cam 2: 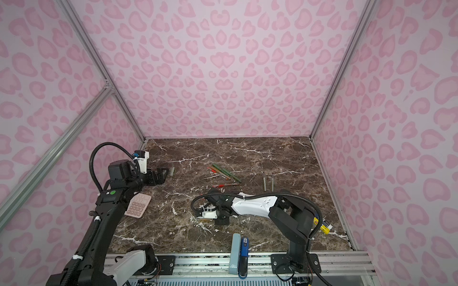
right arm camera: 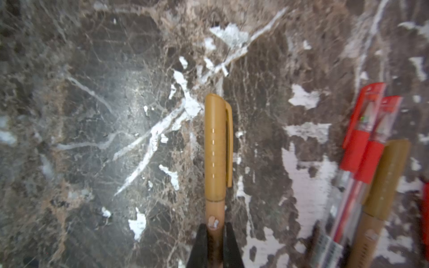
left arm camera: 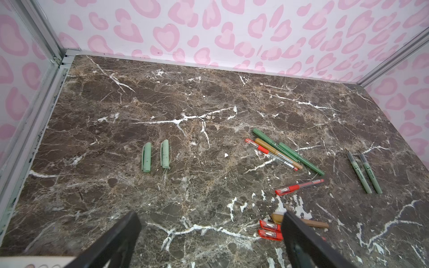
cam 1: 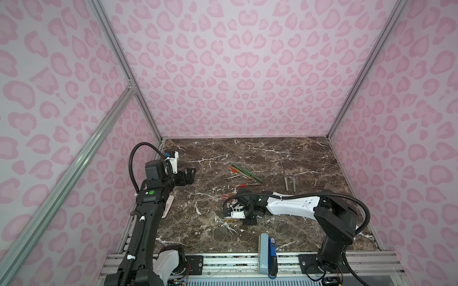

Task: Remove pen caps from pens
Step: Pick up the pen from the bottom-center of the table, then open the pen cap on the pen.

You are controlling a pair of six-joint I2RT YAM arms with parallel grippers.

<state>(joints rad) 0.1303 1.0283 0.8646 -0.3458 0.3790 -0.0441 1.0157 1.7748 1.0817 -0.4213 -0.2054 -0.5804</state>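
My right gripper (right arm camera: 214, 228) is shut on the body of a tan pen (right arm camera: 214, 208), whose tan cap (right arm camera: 216, 143) is still on and points away from the jaws, low over the marble. The same gripper (cam 1: 229, 218) sits mid-table in both top views. Beside it lie two red-capped pens (right arm camera: 364, 143) and another tan pen (right arm camera: 390, 176). My left gripper (left arm camera: 210, 219) is open and empty, back at the left (cam 1: 189, 173). Two pale green pen caps (left arm camera: 146, 160) lie loose ahead of it. A pile of green, tan and red pens (left arm camera: 285, 150) lies mid-table.
Two uncapped sage pens (left arm camera: 364, 174) lie to the right, a red pen (left arm camera: 299, 186) nearer. A pink calculator (cam 2: 138, 205) sits under the left arm. A blue stapler-like block (cam 1: 267, 252) stands at the front edge, a yellow-and-blue box (cam 2: 324, 226) behind the right arm.
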